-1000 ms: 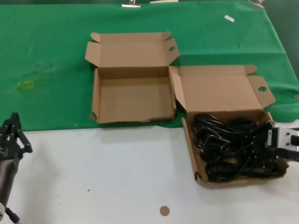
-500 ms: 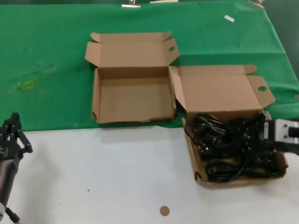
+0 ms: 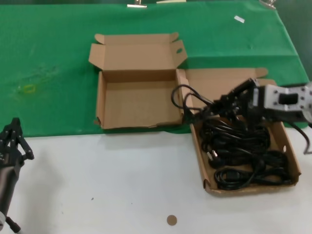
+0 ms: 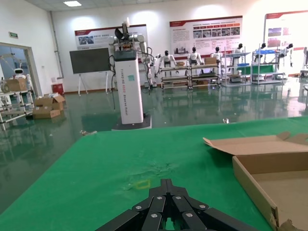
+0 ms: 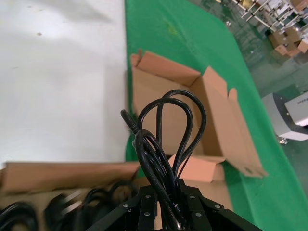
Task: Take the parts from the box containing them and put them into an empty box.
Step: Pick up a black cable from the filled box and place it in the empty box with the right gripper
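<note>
Head view: two open brown cardboard boxes sit side by side near the far edge of the bench, partly on a green cloth. The empty box, on the left, has nothing in its tray, so no cord has been delivered yet. The full box, toward the bench's right edge, holds a tangle of black power cords. The right gripper hangs above this box's far left corner, closed on one cord bundle whose loops reach out over the wall between the two boxes. The transfer appears to be at its first carry, with the whole pile left to move. The left gripper is parked at the bench's near left edge.

Left wrist view: the left gripper shows closed fingers with nothing between them, above the green cloth, with a corner of the empty box beside it.

Right wrist view: the right gripper is clamped tight on the lifted cord, its loops standing up. The empty box lies beyond; other cords rest below.
</note>
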`<act>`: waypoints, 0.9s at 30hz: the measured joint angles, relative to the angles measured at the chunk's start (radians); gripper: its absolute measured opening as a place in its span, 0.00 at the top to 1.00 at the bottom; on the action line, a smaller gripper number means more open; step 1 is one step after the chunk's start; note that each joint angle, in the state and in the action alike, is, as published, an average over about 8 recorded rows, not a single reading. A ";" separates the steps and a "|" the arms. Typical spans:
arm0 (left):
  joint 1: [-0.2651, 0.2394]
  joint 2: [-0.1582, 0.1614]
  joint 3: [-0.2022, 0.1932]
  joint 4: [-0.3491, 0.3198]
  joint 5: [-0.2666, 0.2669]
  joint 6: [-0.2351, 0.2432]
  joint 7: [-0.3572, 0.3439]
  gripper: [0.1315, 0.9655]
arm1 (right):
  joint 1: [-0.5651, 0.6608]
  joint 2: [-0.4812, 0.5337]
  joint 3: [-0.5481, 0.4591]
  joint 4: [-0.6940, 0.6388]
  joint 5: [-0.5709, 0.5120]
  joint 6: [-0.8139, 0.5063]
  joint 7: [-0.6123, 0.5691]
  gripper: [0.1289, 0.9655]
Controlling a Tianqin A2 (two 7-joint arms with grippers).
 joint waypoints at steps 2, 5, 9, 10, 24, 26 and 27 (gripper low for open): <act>0.000 0.000 0.000 0.000 0.000 0.000 0.000 0.99 | 0.038 -0.029 -0.013 -0.027 -0.015 -0.005 -0.002 0.89; 0.000 0.000 0.000 0.000 0.000 0.000 0.000 0.99 | 0.089 -0.075 -0.033 -0.068 -0.038 -0.008 -0.004 0.89; 0.000 0.000 0.000 0.000 0.000 0.000 0.000 0.99 | 0.148 -0.137 -0.059 -0.119 -0.066 -0.009 -0.004 0.89; 0.000 0.000 0.000 0.000 0.000 0.000 0.000 0.99 | 0.161 -0.153 -0.066 -0.131 -0.073 -0.009 -0.003 0.89; 0.000 0.000 0.000 0.000 0.000 0.000 0.000 0.99 | 0.327 -0.370 -0.153 -0.342 -0.152 0.006 -0.014 0.89; 0.000 0.000 0.000 0.000 0.000 0.000 0.000 0.99 | 0.347 -0.399 -0.163 -0.381 -0.158 0.012 -0.024 0.89; 0.000 0.000 0.000 0.000 0.000 0.000 0.000 0.99 | 0.358 -0.413 -0.168 -0.402 -0.160 0.015 -0.030 0.89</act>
